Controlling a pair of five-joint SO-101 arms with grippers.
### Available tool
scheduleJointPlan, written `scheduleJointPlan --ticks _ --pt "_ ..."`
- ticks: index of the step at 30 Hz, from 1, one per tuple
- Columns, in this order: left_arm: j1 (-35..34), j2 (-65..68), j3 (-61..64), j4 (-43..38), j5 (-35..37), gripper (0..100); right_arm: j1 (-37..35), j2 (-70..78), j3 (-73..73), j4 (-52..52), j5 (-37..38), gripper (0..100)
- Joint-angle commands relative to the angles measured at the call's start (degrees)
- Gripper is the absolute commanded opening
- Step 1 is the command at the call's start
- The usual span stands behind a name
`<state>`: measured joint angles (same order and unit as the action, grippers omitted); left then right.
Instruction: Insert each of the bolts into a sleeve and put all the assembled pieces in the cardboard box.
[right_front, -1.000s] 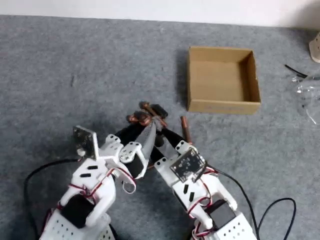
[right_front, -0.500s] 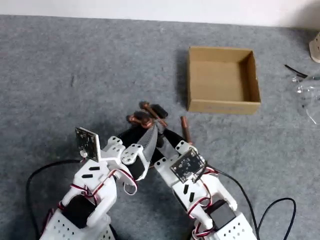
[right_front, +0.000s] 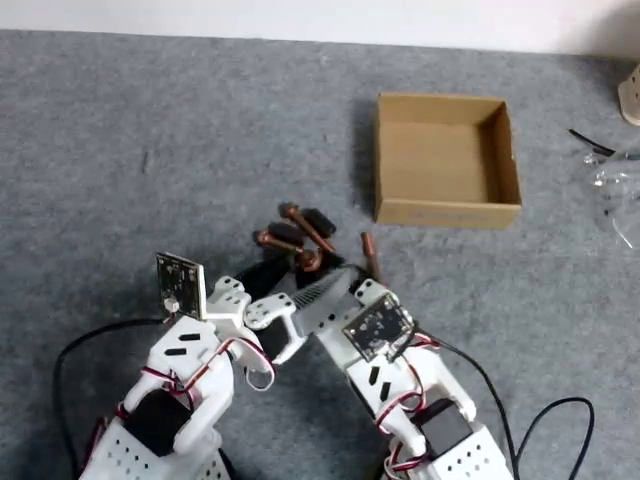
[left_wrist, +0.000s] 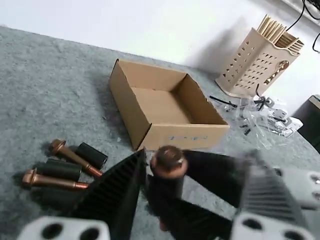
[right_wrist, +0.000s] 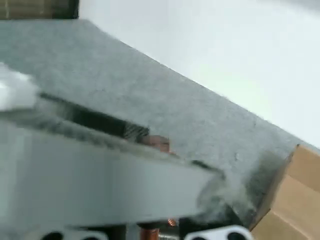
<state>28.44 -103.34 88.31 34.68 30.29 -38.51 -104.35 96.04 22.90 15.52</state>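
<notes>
Two grippers, one piece: my right gripper (right_front: 330, 272) clamped the sleeve (left_wrist: 164, 192), bolt (left_wrist: 168, 160) seated in it, just short of the cardboard box (left_wrist: 175, 137), while my left gripper (left_wrist: 195, 157) sat wide open around it, probably freeing it for boxing.

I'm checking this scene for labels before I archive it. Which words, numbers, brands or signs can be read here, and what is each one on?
No text here can be read.
On the cardboard box, front wall: a faint bluish mark, too blurred to read.
On the camera boards at the arms' wrists: tiny marks, too small to read.
</notes>
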Motion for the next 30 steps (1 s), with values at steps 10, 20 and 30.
scheduleJointPlan --ticks 10,20,30 --pt "-27.4 -0.6 -6.6 0.4 14.4 30 2.0 -0.9 7.6 -0.2 0.6 0.4" --pt "-24.7 -0.5 1.5 -4.7 -11.8 20 8.0 -0.9 7.6 -0.6 0.6 0.4" --pt "-24.6 -0.5 5.4 -4.9 -28.6 1 14.5 -0.8 7.6 -0.5 0.4 0.4"
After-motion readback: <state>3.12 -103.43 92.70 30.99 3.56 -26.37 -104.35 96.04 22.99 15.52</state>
